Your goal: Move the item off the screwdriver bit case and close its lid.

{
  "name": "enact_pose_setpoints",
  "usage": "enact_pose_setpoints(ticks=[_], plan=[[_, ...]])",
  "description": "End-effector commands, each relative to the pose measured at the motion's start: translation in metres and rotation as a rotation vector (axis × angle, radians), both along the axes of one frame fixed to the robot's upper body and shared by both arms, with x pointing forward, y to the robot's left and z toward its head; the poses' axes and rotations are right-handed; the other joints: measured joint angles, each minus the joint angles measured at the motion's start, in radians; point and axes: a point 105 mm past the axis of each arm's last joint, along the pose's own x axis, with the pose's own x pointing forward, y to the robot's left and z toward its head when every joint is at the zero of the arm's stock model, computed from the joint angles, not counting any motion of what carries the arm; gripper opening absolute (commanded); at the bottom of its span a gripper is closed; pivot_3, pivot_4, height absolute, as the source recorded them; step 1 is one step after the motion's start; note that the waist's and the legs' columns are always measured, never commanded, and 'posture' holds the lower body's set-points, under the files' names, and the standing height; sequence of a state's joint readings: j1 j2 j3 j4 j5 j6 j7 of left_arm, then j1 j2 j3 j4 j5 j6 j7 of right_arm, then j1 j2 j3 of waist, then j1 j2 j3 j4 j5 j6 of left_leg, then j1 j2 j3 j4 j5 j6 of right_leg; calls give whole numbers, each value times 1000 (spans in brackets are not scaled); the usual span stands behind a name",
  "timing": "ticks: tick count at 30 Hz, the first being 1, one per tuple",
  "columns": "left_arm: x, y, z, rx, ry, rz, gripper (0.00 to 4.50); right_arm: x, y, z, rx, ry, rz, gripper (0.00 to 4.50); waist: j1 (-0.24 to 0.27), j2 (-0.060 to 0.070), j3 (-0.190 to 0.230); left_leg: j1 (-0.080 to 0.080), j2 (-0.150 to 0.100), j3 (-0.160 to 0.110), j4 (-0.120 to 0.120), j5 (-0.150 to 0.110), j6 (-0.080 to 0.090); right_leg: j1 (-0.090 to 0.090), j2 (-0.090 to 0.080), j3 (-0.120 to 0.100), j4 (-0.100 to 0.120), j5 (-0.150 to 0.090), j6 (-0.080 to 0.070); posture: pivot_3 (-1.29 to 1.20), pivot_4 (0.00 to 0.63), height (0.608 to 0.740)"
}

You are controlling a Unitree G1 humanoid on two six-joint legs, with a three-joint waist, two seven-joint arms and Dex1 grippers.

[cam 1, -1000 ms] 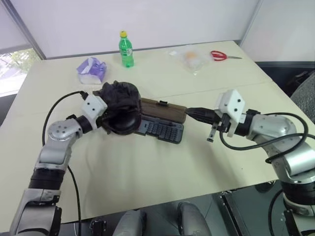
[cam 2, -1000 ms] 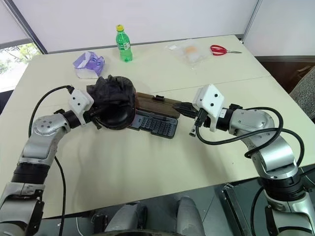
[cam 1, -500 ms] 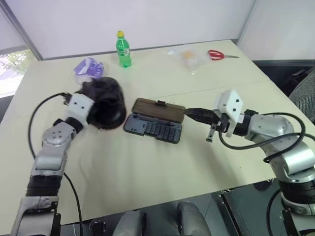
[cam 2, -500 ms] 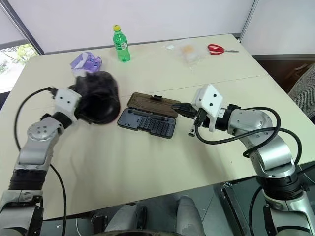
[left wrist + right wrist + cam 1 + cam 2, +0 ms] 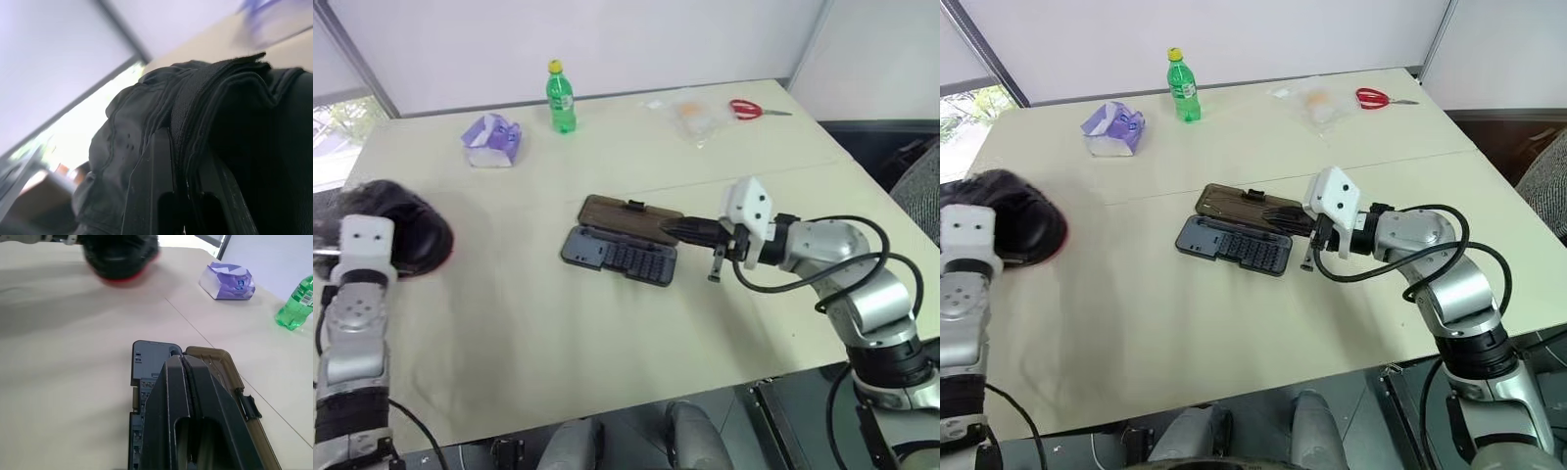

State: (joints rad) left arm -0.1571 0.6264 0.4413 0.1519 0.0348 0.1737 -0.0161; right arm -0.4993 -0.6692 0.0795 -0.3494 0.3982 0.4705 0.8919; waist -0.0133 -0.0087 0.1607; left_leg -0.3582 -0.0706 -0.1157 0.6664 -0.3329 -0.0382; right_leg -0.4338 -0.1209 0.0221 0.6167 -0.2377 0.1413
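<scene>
With the mitt (image 5: 399, 233) now carried well clear to the far left, the bit case (image 5: 620, 258) lies uncovered, where a second ago the mitt sat on its left end. Removal thus looks done; the lid (image 5: 628, 219) remains flat open beside the tray, so closing is what remains. Left gripper (image 5: 182, 196): fingers pinched on a strap of the mitt, holding it. Right gripper (image 5: 1289, 212): fingers shut, empty, tips at the lid's near end.
</scene>
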Motion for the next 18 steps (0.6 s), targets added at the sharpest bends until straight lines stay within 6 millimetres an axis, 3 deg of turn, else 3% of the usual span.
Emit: enact_pose_setpoints(ticks=[1, 5, 14, 18], plan=[[-16, 19, 12, -6, -33, 85, 21, -4, 8, 10, 12, -51, 44, 0, 1, 0, 0, 0, 0, 0, 0, 0, 0, 0, 0, 0, 0, 0, 0, 0, 150, 740], [-19, 20, 0, -46, 7, 92, 21, -4, 11, 10, 17, -48, 53, 0, 3, 0, 0, 0, 0, 0, 0, 0, 0, 0, 0, 0, 0, 0, 0, 0, 150, 740], [-6, -2, -21, -139, 76, -33, 21, -5, 10, 8, 20, -49, 42, 0, 5, 0, 0, 0, 0, 0, 0, 0, 0, 1, -1, 0, 0, 0, 0, 0, 150, 740], [-3, -7, -18, -137, 66, -65, 1511, -6, 10, 7, 21, -52, 36, 0, 9, 0, 0, 1, -1, 0, 1, 0, 0, 1, -2, 0, 0, 0, 0, 0, 150, 740]])
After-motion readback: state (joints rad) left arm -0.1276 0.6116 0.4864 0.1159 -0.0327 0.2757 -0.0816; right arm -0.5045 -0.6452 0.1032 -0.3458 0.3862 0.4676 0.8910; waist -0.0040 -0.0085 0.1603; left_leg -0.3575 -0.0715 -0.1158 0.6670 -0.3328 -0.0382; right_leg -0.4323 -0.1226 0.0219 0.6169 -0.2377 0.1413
